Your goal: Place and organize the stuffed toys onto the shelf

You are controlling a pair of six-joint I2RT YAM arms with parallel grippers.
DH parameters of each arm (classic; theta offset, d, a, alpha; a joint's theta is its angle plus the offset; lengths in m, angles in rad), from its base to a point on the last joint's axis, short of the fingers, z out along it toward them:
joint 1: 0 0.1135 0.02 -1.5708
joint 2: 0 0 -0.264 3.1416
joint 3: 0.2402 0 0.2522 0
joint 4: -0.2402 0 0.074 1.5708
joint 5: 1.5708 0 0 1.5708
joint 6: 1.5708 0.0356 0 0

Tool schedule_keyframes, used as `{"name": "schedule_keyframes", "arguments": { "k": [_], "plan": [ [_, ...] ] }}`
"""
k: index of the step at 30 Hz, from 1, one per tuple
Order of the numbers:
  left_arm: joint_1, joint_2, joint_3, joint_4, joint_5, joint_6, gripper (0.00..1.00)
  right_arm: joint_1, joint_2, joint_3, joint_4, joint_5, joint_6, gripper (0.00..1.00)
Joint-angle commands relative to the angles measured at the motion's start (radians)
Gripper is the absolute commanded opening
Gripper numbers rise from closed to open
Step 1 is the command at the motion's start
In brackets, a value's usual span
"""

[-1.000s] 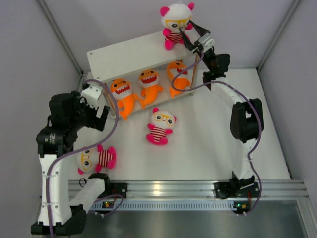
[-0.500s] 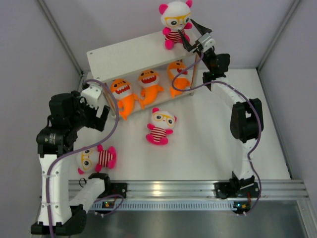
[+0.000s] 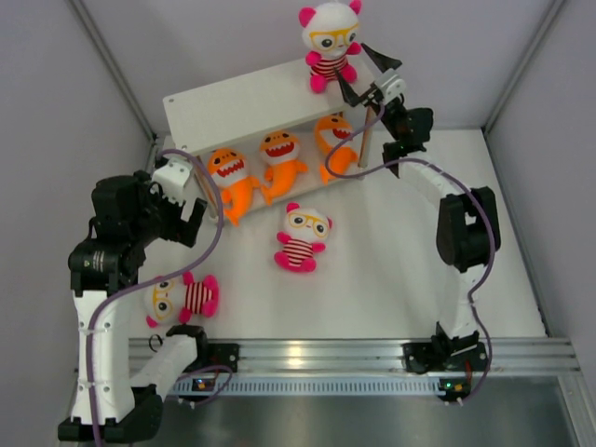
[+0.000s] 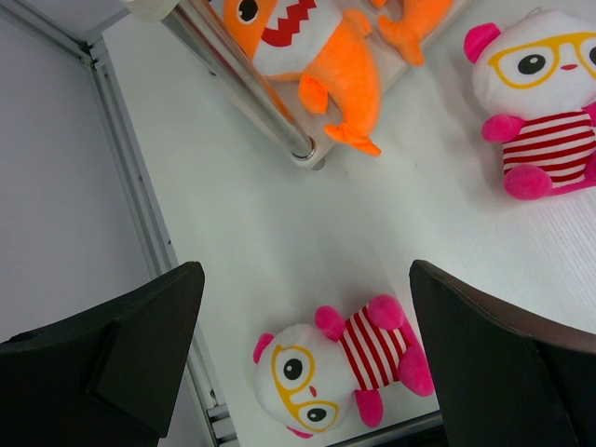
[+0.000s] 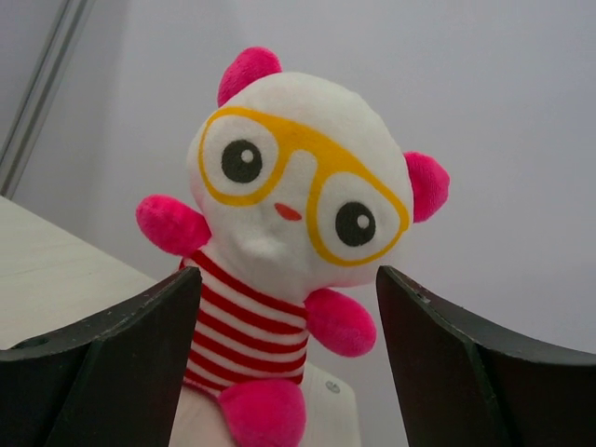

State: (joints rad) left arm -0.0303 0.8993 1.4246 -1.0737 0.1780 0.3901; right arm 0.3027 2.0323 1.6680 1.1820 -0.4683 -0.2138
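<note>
The right fingers (image 3: 377, 59) have parted, freeing the doll (image 3: 330, 42) upright at the shelf (image 3: 251, 102) top's right end. Two more dolls (image 3: 300, 237) (image 3: 182, 298) wait on the surface (image 3: 391, 270); the left fingers (image 4: 140, 345) gape empty.

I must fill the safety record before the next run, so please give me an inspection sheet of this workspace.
Surface: white table, no stain seen.
Job's things: shelf; top doll sitting at its top board's right end; three orange sharks on the lower tier; middle doll and near doll lying on the table.
Clutter: nothing seen.
Grippers: left pincer open above the table; right pincer open around the top doll, no grip.
Cables: purple cable along each arm.
Surroundings: grey walls; metal rail at the near edge.
</note>
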Motion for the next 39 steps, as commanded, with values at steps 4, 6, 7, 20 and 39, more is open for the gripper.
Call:
{"name": "schedule_keyframes", "arguments": {
  "k": [4,6,7,20,39],
  "plan": [
    [-0.002,-0.016,-0.003,0.023,0.005,-0.011,0.99,-0.002,-0.185,-0.158,0.185,0.032,0.043,0.84],
    [-0.002,-0.017,-0.003,0.024,0.005,-0.013,0.99,-0.002,-0.271,-0.255,0.249,0.081,0.082,0.86],
    [-0.002,-0.017,-0.001,0.024,0.005,-0.013,0.99,-0.001,-0.338,-0.293,0.270,0.136,0.102,0.86],
    [-0.002,-0.054,-0.016,0.023,-0.015,-0.011,0.99,0.326,-0.937,-0.502,-0.988,0.838,0.408,0.69],
    [-0.005,-0.111,-0.058,0.023,-0.038,-0.014,0.98,0.497,-0.345,-0.382,-1.392,0.761,0.863,0.86]
  ]
}}
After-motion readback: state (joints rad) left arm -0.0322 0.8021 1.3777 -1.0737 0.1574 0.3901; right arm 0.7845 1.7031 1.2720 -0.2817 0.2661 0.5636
